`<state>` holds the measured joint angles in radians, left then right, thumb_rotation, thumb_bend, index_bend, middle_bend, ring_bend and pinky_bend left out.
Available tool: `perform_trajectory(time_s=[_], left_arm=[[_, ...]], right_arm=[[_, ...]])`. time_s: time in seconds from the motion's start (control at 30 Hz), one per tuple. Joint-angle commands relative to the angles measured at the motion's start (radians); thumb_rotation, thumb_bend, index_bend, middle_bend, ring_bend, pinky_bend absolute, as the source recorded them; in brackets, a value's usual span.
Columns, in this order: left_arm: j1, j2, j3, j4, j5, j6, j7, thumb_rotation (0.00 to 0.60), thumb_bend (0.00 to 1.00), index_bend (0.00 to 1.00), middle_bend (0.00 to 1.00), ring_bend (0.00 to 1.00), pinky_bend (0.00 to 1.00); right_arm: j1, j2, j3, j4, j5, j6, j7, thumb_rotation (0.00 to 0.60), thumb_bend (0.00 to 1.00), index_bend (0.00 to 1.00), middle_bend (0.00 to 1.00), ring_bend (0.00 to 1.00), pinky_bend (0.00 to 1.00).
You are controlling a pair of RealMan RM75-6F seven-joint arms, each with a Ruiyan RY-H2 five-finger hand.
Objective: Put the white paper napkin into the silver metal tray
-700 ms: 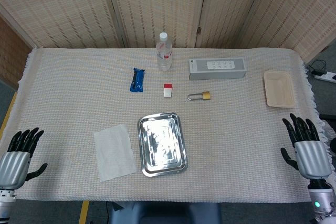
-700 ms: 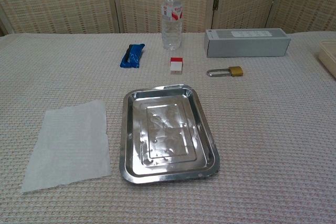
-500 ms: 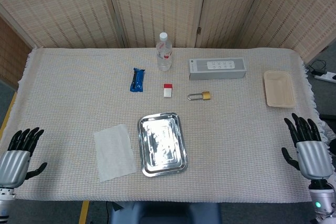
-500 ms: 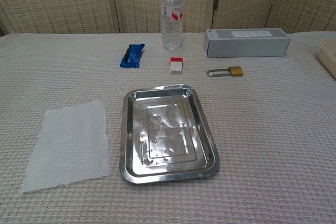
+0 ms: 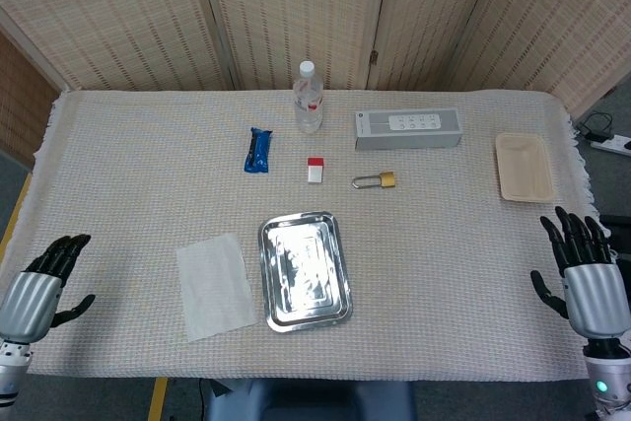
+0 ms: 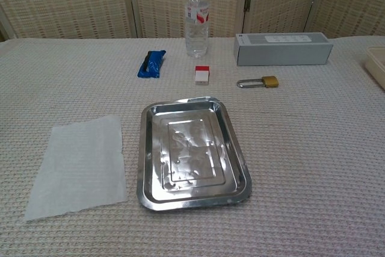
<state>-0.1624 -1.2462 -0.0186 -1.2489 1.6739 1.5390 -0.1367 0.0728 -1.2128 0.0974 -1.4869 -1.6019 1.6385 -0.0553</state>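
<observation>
The white paper napkin [image 5: 213, 286] [image 6: 80, 165] lies flat on the woven tablecloth, just left of the silver metal tray [image 5: 304, 269] [image 6: 145, 173], which has nothing in it. My left hand [image 5: 37, 287] hovers at the table's front left corner, well left of the napkin, fingers spread and holding nothing. At the front right edge my right hand [image 5: 586, 278] is raised with fingers apart, far from the tray. Neither hand shows in the chest view.
Behind the tray sit a small red-and-white block [image 5: 315, 169], a brass padlock [image 5: 376, 180], a blue packet [image 5: 258, 149], a water bottle [image 5: 309, 98] and a long grey box [image 5: 408, 128]. A beige tray [image 5: 523, 166] lies at the right edge.
My left hand has tilted and shifted slightly toward the table. My right hand has risen a little higher at the right edge. Napkin and tray have not moved.
</observation>
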Motion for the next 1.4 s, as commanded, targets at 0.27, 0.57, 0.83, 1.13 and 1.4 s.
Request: perform_trajectory(time_s=[0.27,0.57,0.83,1.13,1.4], left_arm=[[-0.084,-0.262,0.095,0.486,0.176,0.087,-0.353,0.6,0.26,0.37,1.0,0.97,1.0],[-0.107,-0.457,0.131,0.726,0.2,0.11,-0.367,0.6,0.26,0.5,1.0,1.0,1.0],[-0.104,-0.538,0.142,0.853,0.175,0.132,-0.409,0.6,0.26,0.51,1.0,1.0,1.0],[-0.104,-0.619,0.167,0.954,0.164,0.127,-0.425,0.6,0.26,0.5,1.0,1.0,1.0],[-0.123,-0.66,0.192,1.008,0.161,0.085,-0.459,0.6,0.25,0.5,1.0,1.0,1.0]], right_arm=[[0.022,-0.028,0.014,0.035,0.014,-0.026,0.019,0.6,0.4,0.0,0.0,0.0,0.0],[0.019,-0.005,0.018,0.022,-0.009,0.009,0.081,0.6,0.4,0.0,0.0,0.0,0.0],[0.016,0.017,0.015,0.013,0.002,0.0,0.122,0.6,0.4,0.0,0.0,0.0,0.0],[-0.006,0.049,0.011,-0.016,-0.021,0.051,0.167,0.6,0.4,0.0,0.0,0.0,0.0],[-0.028,0.061,0.023,-0.028,-0.022,0.102,0.191,0.6,0.4,0.0,0.0,0.0,0.0]])
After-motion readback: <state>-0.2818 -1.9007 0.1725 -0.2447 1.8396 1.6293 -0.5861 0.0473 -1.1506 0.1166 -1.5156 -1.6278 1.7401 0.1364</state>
